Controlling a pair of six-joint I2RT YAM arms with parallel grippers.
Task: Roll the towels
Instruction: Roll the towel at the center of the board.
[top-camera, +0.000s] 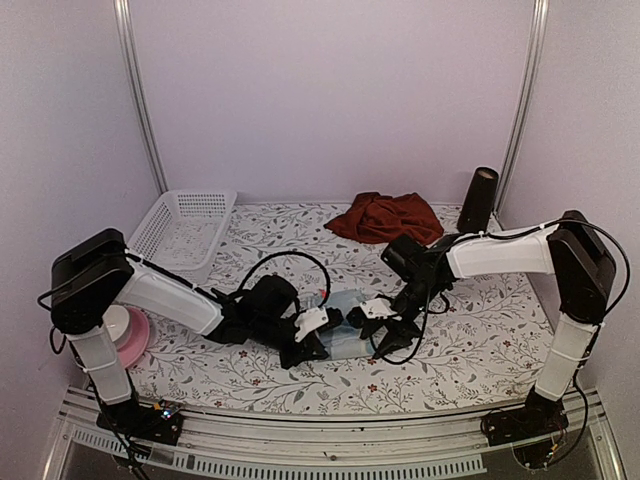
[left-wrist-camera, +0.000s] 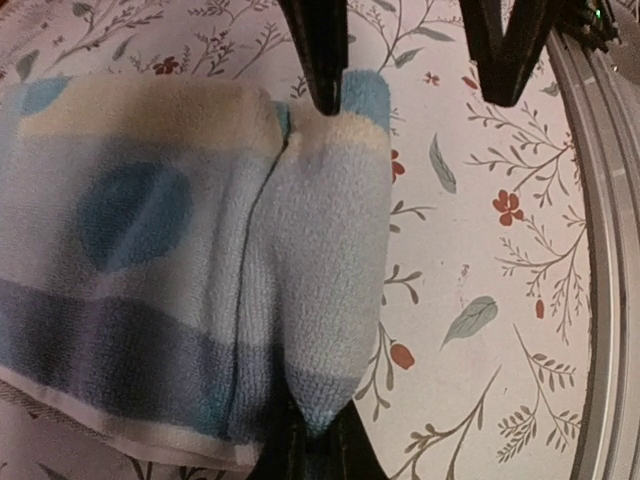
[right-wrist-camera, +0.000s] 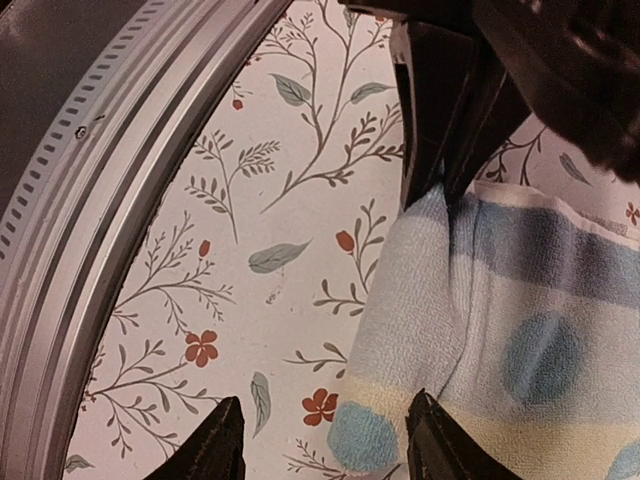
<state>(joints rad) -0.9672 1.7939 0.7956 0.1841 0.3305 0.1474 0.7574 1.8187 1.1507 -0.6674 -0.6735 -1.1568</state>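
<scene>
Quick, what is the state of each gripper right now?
left gripper: shut on a fold of the checked towel.
right gripper: open, fingers astride the towel's corner, holding nothing.

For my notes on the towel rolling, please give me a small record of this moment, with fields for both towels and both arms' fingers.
checked towel: folded, at the near edge of the table
red towel: crumpled at the far side, untouched
left fingers: shut on a fold of the checked towel
right fingers: open, at that towel's edge, gripping nothing
</scene>
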